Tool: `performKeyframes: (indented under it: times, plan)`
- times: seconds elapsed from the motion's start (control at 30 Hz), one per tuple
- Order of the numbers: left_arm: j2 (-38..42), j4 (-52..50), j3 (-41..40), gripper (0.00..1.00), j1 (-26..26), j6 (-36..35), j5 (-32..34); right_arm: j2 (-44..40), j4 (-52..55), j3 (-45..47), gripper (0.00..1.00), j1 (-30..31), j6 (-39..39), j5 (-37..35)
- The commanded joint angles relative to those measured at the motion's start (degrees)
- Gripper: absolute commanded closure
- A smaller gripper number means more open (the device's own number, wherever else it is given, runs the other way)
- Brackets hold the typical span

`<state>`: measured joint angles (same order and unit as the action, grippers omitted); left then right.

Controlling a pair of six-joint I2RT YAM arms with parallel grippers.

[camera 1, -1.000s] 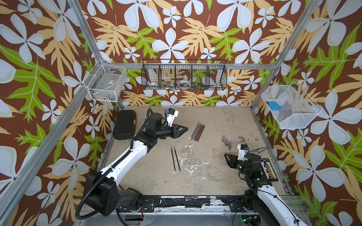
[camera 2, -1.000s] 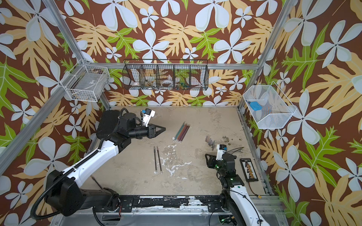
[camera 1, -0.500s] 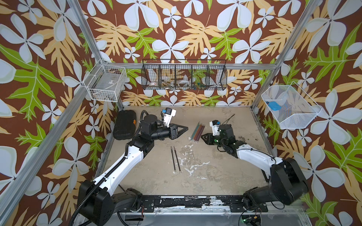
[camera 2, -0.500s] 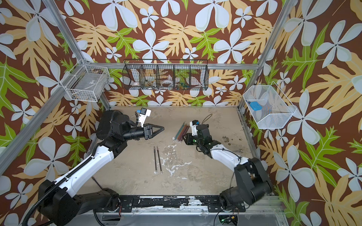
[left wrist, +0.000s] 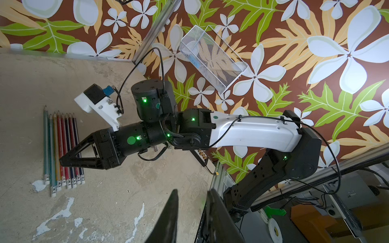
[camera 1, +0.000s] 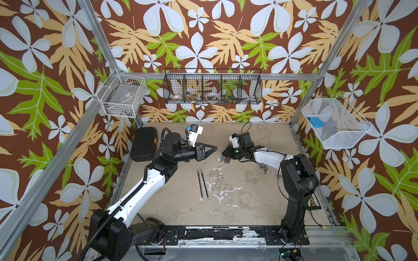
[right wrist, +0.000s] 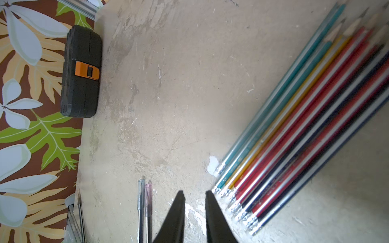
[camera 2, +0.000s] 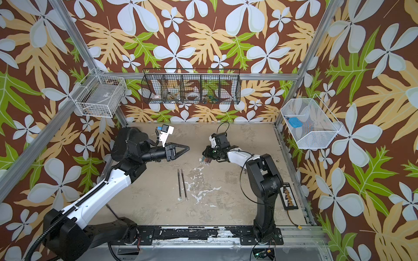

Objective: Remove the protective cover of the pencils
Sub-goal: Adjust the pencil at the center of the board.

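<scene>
hovering with the right jaws narrowly parted and empty, just beside the silvery ends of the pencils (right wrist: 294, 126), lying side by side in a flat row toward the far middle of the surface (camera 1: 237, 203). hanging near that row with the left jaws, also slightly apart and gripping nothing. showing glossy streaks along the shafts, perhaps a clear sleeve, though not telling for sure. probably working best: pinning the row with one arm, pinching only loose film at the ends with the other, pulling along the shafts rather than across, avoiding fanning the row out. lying well apart, nearer the front: two black pencils (camera 1: 203, 185), seemingly wearing small caps. sitting at the left edge, out of the way: a black case (camera 1: 144, 144).
</scene>
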<state>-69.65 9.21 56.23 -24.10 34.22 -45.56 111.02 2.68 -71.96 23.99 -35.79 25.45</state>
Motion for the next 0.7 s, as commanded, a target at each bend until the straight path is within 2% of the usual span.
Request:
performKeyframes:
  times: [0.0,0.67]
  plan:
    - [0.12,2.12,0.12,0.74,0.10,0.71,-1.37,0.65,3.18,-0.20,0.78,-0.06,-0.08,-2.79]
    - [-0.23,2.13,-0.04,0.74,0.14,0.52,-1.13,3.75,2.42,-0.65,0.78,-0.08,-0.02,-2.85]
